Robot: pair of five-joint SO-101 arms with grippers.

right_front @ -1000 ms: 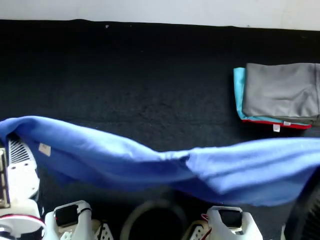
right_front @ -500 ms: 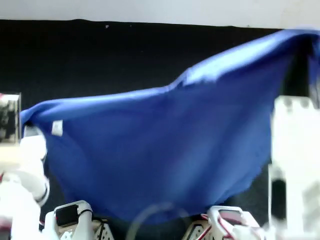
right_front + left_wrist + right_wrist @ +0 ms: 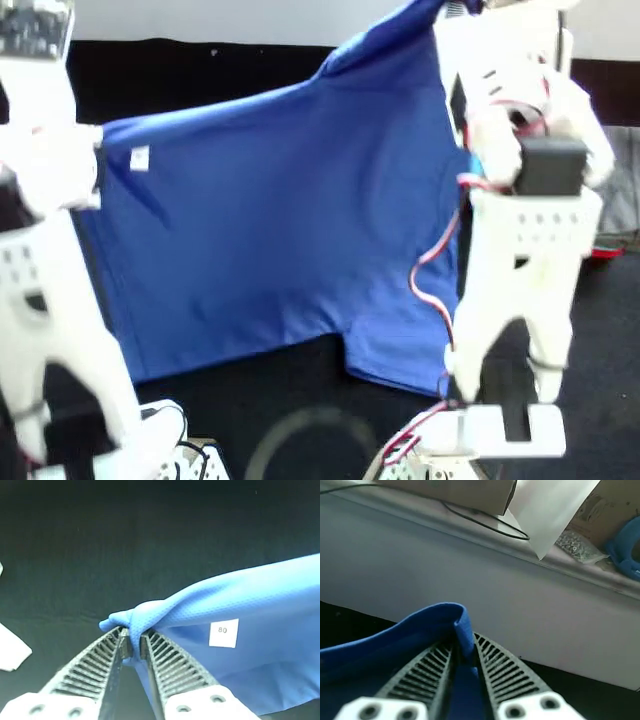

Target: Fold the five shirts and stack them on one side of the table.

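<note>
A blue shirt [image 3: 270,220] hangs spread in the air between both raised arms, above the black table. My left gripper [image 3: 131,641] is shut on a bunched corner of the blue shirt [image 3: 240,630], close to its small white tag [image 3: 223,633]. My right gripper [image 3: 464,647] is shut on another edge of the blue shirt [image 3: 395,640], lifted high toward the back wall. In the high view the left arm [image 3: 50,250] stands at the left and the right arm [image 3: 520,220] at the right. Behind the right arm lies a stack of folded shirts [image 3: 625,190], mostly hidden.
The black table [image 3: 250,400] shows below the hanging shirt. A light wall [image 3: 470,565] runs behind the table, with a shelf holding cables and boxes above it. The arms' white bases [image 3: 480,440] stand at the near edge.
Both arms have come down and moved toward the back wall, carrying the blue shirt from a sagging band near the front edge into a tall hanging sheet; the right side went farthest and now hides the folded stack.
</note>
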